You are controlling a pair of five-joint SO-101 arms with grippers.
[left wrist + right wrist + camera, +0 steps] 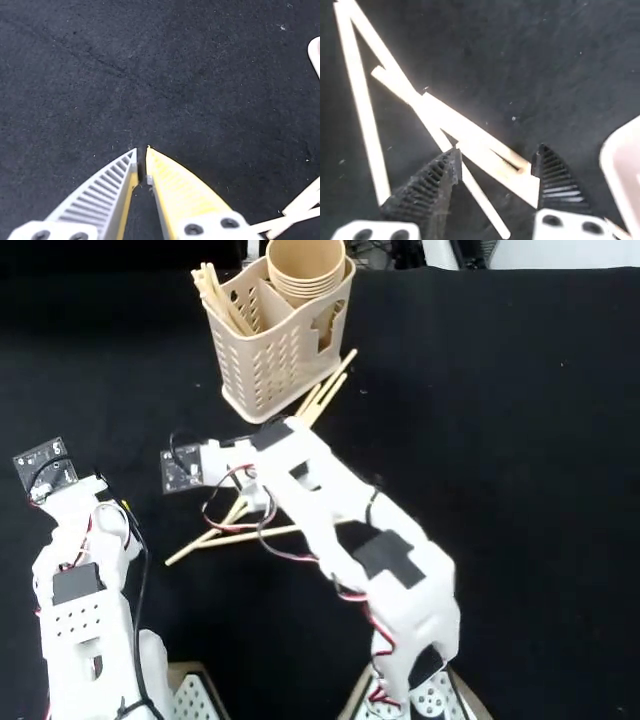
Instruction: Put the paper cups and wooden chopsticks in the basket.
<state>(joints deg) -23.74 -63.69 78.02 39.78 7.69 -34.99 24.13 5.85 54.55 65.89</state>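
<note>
Worktop (540,460): black cloth, covers the whole high view up to the far edge. Widest open stretch of cloth lies btwn my right arm (350,540) and the right edge. A narrower strip runs btwn my left arm (85,590) and the left edge. Right arm, white w/ red & black wires, stretches from the near edge toward the worktop's ctr. Left arm stands upright by the near left corner, well apart from the basket.

Basket (270,360): cream plastic, slotted walls, split into compartments, upright close to the far edge, left of ctr. Paper cups (305,270): tan, nested in one stack, rims up, in the compartment on the basket's right-edge side. Wooden chopsticks (220,295): pale bundle leaning out of the compartment on its left-edge side.

Loose chopsticks (235,537): pale flat sticks lying crossed on the cloth near ctr, under my right wrist, ends fanning toward the near left corner. A few more sticks (330,390) lie at the basket's foot, pointing toward the far edge, lower ends hidden under my right arm.

Right end effector (495,160): black ridged fingers spread apart, low over the crossed sticks, w/ a joined pair running btwn them. Can't tell if the fingers touch the wood. Left end effector (141,152): one grey finger, one yellow, clenched w/ tips meeting, over bare cloth, stick ends just off to one side.
</note>
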